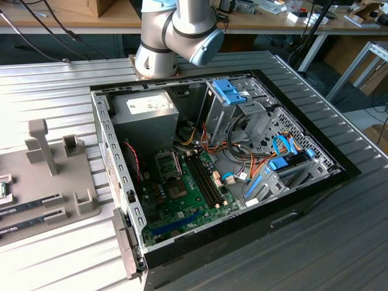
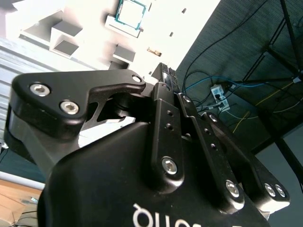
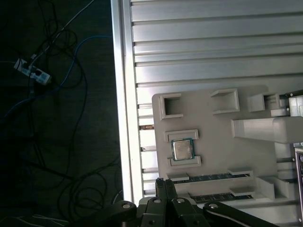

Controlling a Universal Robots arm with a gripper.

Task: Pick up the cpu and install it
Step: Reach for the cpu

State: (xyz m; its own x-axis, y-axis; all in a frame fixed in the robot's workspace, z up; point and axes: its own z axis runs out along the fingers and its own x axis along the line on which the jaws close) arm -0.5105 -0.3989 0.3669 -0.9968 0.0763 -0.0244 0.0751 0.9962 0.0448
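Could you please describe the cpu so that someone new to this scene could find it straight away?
Find the pale grey holder tray lying on the ribbed metal table. The cpu lies flat between two low ridges near the tray's edge. It is a small square with a green rim and silver lid, unlike the long narrow memory sticks beside it.

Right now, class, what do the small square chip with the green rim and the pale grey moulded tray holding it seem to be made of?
The small square chip: green circuit-board rim, dull silver-grey lid with a soft sheen, probably metal. The pale grey moulded tray: matte, uniform, with raised blocky walls, likely plastic.
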